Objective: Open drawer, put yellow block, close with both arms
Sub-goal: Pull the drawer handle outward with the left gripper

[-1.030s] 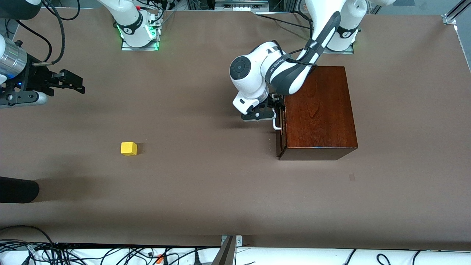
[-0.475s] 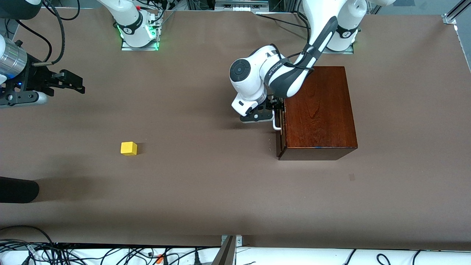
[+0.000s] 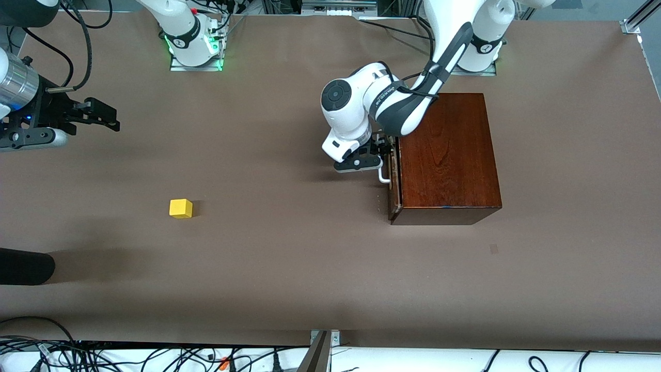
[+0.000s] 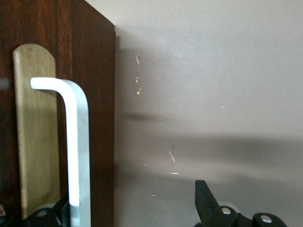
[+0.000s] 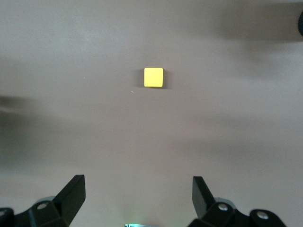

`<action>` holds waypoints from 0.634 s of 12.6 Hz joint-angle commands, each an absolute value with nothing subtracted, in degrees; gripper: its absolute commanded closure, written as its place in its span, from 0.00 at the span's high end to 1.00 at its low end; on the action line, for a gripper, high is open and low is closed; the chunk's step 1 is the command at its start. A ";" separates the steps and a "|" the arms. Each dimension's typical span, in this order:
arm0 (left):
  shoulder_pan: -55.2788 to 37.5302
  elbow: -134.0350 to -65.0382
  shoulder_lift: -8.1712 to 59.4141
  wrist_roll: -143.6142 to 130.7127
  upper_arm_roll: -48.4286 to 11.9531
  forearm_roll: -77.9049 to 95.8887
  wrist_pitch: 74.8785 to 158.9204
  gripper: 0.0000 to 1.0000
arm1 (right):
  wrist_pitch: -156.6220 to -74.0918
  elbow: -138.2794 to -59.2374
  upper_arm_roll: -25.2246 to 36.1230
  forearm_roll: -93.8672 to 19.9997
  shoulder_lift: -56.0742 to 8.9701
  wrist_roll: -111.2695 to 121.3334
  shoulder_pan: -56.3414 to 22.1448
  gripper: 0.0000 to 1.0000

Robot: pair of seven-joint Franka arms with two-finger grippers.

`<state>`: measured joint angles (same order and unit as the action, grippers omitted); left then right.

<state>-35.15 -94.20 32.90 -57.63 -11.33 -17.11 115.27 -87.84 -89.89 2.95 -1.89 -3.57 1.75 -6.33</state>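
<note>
The dark wooden box (image 3: 446, 155) stands toward the left arm's end of the table. Its drawer (image 3: 394, 191) is out by a thin gap. My left gripper (image 3: 379, 155) is open at the drawer's front, and the white handle (image 3: 383, 175) lies between its fingers. In the left wrist view the handle (image 4: 78, 142) sits close to one finger (image 4: 47, 215), with the gripper (image 4: 128, 208) wide open. The yellow block (image 3: 181, 208) lies on the table toward the right arm's end. My right gripper (image 3: 103, 119) waits open and empty above the table; its wrist view (image 5: 137, 194) shows the block (image 5: 153, 77).
A black rounded object (image 3: 26, 266) reaches in at the right arm's end, nearer the front camera than the block. Cables and a metal post (image 3: 320, 351) run along the table's near edge. Brown table (image 3: 289, 248) lies between block and box.
My left gripper has shifted a little toward the right arm's end, and the handle and drawer front came with it, opening a thin gap. The right arm has not moved.
</note>
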 commanded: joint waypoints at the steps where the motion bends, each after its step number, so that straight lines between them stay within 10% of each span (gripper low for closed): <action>1: -36.65 -93.52 33.05 -60.73 -11.51 -16.71 119.70 1.00 | -87.36 -88.42 2.55 -2.99 -4.04 1.67 -5.98 1.00; 8: -38.49 -89.13 35.85 -61.08 -11.51 -9.85 124.28 1.00 | -87.80 -88.42 2.90 -2.90 -4.13 1.67 -5.89 1.00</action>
